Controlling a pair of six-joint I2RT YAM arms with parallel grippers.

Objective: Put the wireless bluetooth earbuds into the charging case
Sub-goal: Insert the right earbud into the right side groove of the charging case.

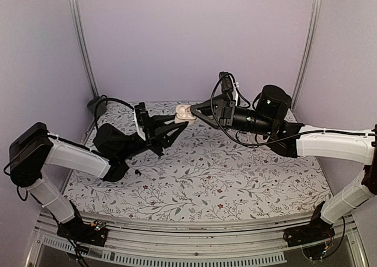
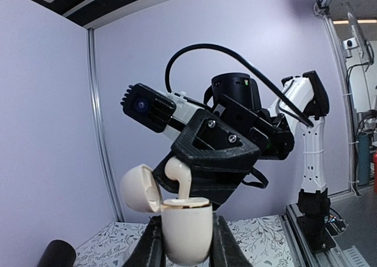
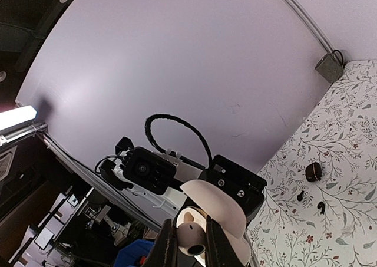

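left gripper (image 2: 185, 250) clamped on the open cream charging case (image 2: 187, 231), raised over the far middle of the table (image 1: 235, 178); right gripper (image 3: 191, 243) pinching a cream earbud (image 2: 178, 181), stem at the case mouth.

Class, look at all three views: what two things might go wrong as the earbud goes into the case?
1. The case is held in the air by the left gripper alone; a push from the right gripper may tilt it or make it slip.
2. The earbud is only partly in, its stem at the opening beside the open lid; released now, it may jam or fall out.
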